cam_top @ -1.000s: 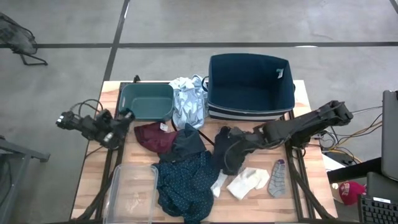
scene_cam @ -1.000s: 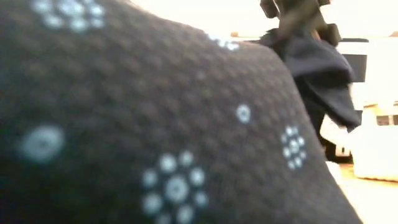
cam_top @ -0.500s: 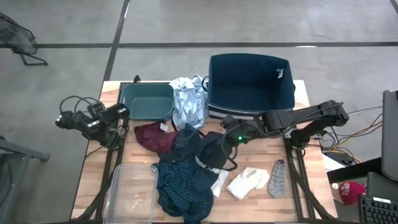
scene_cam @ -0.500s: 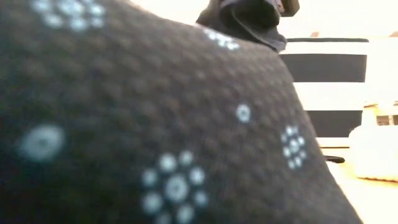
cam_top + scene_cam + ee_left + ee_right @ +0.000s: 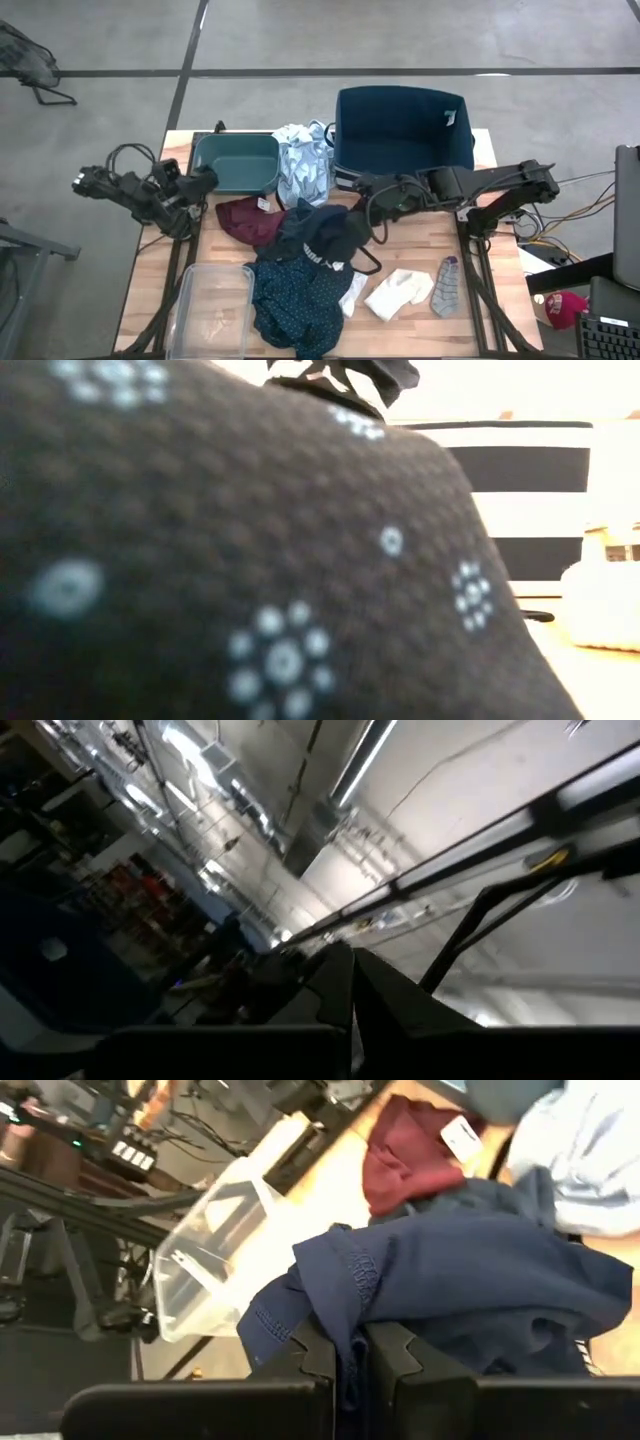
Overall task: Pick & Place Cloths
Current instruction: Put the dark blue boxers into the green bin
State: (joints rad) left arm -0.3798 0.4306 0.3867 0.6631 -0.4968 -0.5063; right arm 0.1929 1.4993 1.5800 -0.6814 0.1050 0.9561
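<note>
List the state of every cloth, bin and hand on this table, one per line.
Right hand: shut on the dark navy garment, by the navy bin's front.
Dark navy garment: held, draping onto the pile.
Left hand: beside the teal bin, holding nothing.
Navy bin: empty.
Teal bin: empty.
Maroon cloth: lying crumpled.
Dotted navy cloth: lying in a heap.
Grey sock: lying flat.

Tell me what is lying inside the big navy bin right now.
In the high view the navy bin shows only a bare dark floor and a small pale tag on its far wall. The near inside wall is hidden by its rim. The right pincer holds a dark cloth outside it.
</note>
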